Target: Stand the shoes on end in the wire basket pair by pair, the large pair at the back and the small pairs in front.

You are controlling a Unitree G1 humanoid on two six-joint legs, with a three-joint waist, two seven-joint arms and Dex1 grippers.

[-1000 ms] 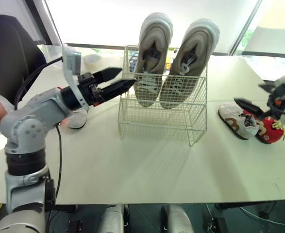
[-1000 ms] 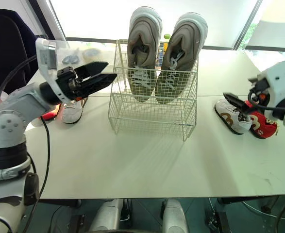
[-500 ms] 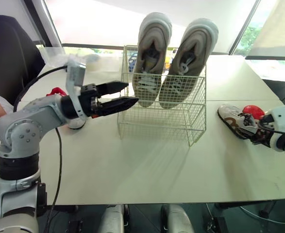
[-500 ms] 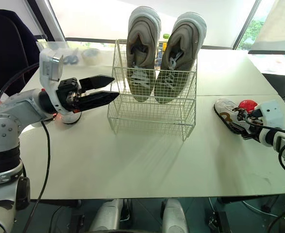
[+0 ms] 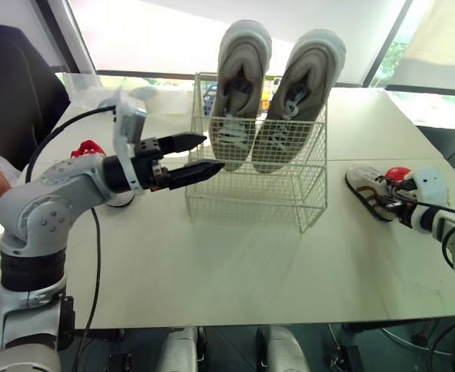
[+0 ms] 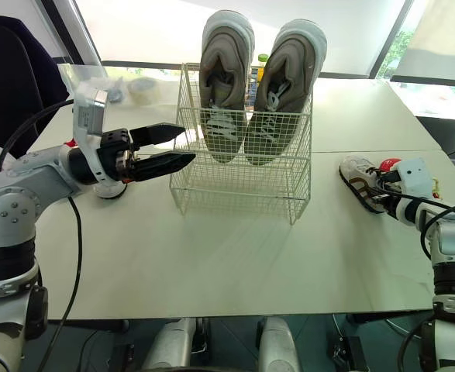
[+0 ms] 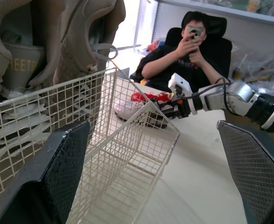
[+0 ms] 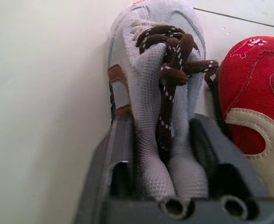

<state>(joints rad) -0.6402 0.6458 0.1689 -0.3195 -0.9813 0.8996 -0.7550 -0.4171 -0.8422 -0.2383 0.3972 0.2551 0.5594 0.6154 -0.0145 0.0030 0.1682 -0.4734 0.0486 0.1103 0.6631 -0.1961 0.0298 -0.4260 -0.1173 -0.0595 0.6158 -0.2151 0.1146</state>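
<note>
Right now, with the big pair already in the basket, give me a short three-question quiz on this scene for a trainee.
1. True or false: the large grey pair stands on end in the back part of the wire basket.
2. Pick one. The right gripper has its fingers on either side of: A, the rim of the wire basket; B, the white shoe with brown laces; C, one shoe of the large grey pair.
3. Fill in the gap: the left gripper hovers beside the wire basket with its fingers ____.

Key: 1 true. 2 B. 3 open.
</note>
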